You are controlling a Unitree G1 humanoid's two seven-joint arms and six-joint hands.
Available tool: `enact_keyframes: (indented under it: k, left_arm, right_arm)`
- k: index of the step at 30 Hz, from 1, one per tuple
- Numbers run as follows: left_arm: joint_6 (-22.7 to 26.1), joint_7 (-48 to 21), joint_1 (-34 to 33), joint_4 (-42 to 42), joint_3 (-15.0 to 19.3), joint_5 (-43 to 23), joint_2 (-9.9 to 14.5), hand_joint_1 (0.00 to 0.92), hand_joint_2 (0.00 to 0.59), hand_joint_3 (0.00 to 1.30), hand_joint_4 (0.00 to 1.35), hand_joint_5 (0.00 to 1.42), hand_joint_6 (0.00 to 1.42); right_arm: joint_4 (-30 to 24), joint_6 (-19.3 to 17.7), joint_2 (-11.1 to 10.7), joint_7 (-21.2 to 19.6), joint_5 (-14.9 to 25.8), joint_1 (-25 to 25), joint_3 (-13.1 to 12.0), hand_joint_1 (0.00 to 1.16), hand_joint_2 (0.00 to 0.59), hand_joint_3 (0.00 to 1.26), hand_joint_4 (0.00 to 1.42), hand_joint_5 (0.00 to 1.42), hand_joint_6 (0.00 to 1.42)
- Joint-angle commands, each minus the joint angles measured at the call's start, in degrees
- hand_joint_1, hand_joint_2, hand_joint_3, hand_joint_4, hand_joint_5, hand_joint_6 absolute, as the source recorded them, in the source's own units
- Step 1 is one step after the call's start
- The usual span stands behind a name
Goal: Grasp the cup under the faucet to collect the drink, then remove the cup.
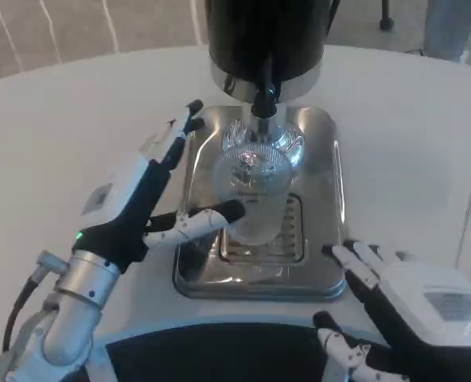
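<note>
The cup (253,191) is being approached on the tray (325,263) under the faucet (263,99), just right of the left robot hand (152,195), whose fingers are spread with the thumb touching the glass. A firm wrap should be made before lifting. The right robot hand (410,306) is held spread above the white surface (60,127); beyond it, floor is showing.

Each silver forearm ends in a white-backed robot hand (140,199) with black-and-white fingers; a black cable trails the left.
</note>
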Motion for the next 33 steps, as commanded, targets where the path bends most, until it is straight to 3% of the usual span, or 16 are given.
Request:
enact_keyframes:
  k: [1, 15, 33]
  left_arm:
    - [-1.1, -0.1, 2.1, -1.3, 1.4, -0.8, 1.5, 0.127, 0.052, 0.01, 0.00, 0.05, 0.06]
    - [-0.9, -2.4, 6.9, -5.9, 4.0, -2.7, 3.2, 0.125, 0.059, 0.04, 0.03, 0.13, 0.10]
    - [0.1, -4.1, 10.7, -9.9, 5.9, -2.9, 3.5, 0.112, 0.068, 0.06, 0.04, 0.15, 0.12]
  right_arm:
    - [-1.0, 0.6, -0.1, -0.4, 0.8, -0.2, -0.3, 0.16, 0.504, 0.05, 0.00, 0.00, 0.00]
    - [-1.1, 1.3, 0.4, -1.1, 1.9, -1.8, 0.0, 0.17, 0.505, 0.05, 0.00, 0.00, 0.00]
    - [-0.2, 2.5, 0.9, -3.0, 2.9, -4.7, 0.1, 0.19, 0.509, 0.05, 0.00, 0.00, 0.00]
